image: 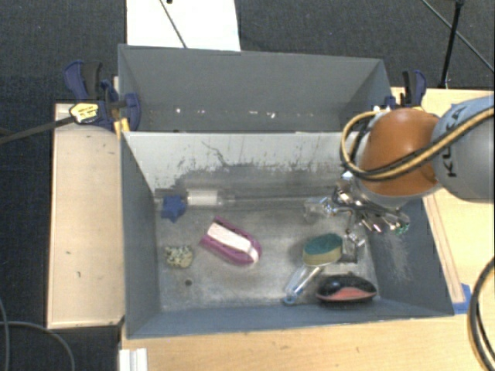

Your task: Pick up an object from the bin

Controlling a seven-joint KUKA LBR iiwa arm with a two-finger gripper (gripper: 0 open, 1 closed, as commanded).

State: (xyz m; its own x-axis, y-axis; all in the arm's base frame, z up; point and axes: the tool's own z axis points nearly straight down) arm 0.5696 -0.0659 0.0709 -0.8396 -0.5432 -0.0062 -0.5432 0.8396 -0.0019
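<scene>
My gripper (pixel 353 239) hangs low in the right part of the bin, under the arm's orange cover. Just to its left, touching or nearly so, lies a green pad with a yellow underside (pixel 322 248). In front of the gripper, by the bin's near wall, lies a black and red oval thing (pixel 346 289). A clear tube with a blue tip (pixel 297 284) lies slanted between those two. Nothing can be made out held in the gripper.
A pink, white and purple block (pixel 230 243) lies in the middle of the floor. A small speckled lump (pixel 179 256) sits at the left. A long clear tube with a blue cap (pixel 192 201) lies along the back wall.
</scene>
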